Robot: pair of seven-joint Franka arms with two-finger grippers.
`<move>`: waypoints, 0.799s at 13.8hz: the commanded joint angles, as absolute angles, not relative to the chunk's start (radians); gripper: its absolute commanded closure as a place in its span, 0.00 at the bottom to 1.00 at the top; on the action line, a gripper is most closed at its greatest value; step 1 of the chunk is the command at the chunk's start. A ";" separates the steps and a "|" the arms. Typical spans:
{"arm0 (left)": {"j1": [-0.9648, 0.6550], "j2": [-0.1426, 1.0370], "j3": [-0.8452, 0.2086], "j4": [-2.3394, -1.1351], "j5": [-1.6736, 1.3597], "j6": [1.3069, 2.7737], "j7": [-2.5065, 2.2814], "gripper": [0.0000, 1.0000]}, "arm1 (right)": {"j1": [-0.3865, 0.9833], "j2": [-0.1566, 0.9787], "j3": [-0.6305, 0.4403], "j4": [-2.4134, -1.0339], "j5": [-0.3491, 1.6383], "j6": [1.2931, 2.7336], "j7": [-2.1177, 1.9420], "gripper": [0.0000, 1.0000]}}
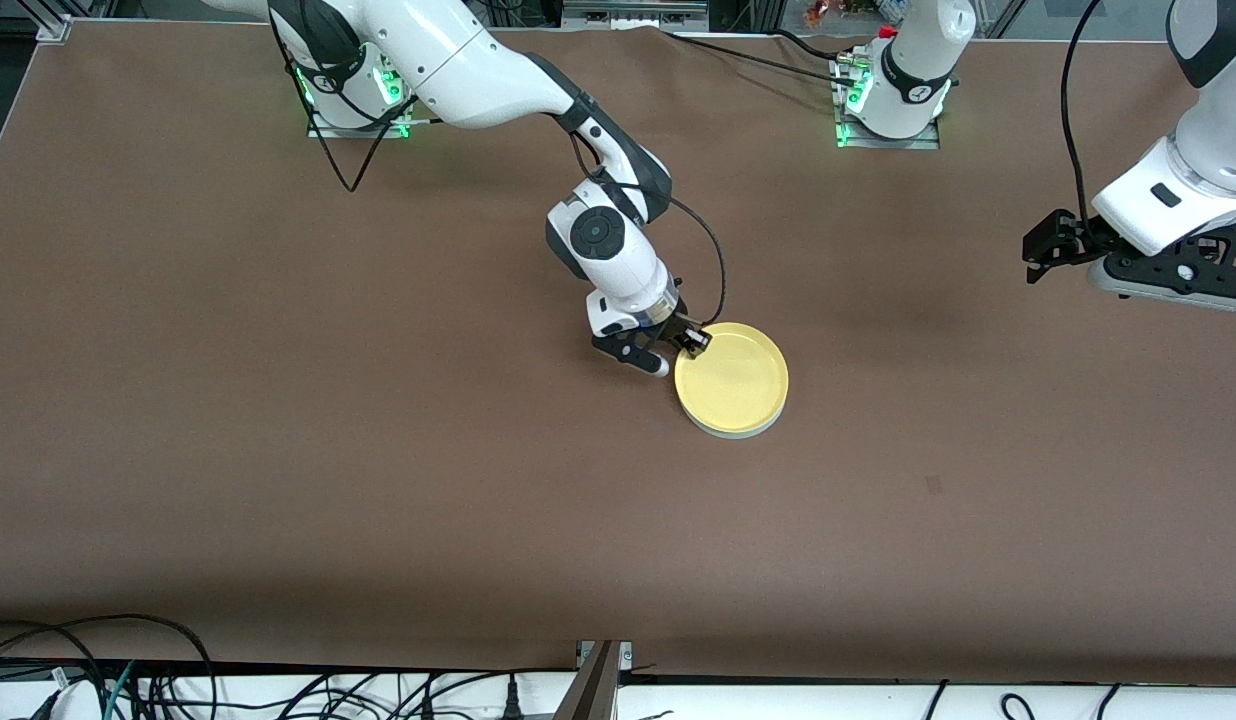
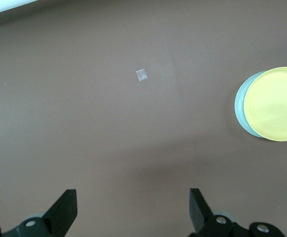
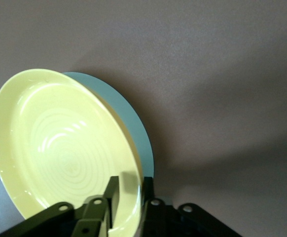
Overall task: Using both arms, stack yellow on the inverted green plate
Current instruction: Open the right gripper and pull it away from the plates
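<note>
Front view: the round, shallow yellow plastic plate (image 1: 733, 378) sat rim-up on top of the pale mint-green plastic plate (image 1: 738, 432), of which only a thin edge showed at the side nearer the camera. The stack lay mid-way along the brown table (image 1: 278, 400). The right gripper (image 1: 690, 341) was at the yellow plate's rim, on the side toward the robot bases, one finger inside the rim and one outside. The left gripper (image 1: 1040, 250) waited in the air, well apart from the stack, over the left arm's end of the table.

Left wrist view: left fingers (image 2: 64, 210) stood wide apart, nothing between them. A small pale square mark (image 2: 142, 75) lay on the table, away from the stack.

Right wrist view: fingers (image 3: 115, 193) straddled the yellow rim; whether they were clamped I could not tell.
</note>
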State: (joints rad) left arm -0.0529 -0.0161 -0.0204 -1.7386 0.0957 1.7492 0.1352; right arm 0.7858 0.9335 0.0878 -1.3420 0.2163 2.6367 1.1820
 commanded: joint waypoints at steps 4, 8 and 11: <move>-0.049 -0.020 -0.020 -1.723 0.084 1.733 0.161 0.00 | 0.678 0.790 0.055 -1.272 0.202 2.329 1.052 0.00; -0.049 -0.020 -0.020 -1.724 0.084 1.733 0.163 0.00 | 0.470 0.687 0.057 -1.259 0.206 1.983 0.624 0.00; -0.049 -0.020 -0.020 -1.723 0.083 1.735 0.163 0.00 | 0.292 0.611 0.052 -1.258 0.201 1.760 0.340 0.00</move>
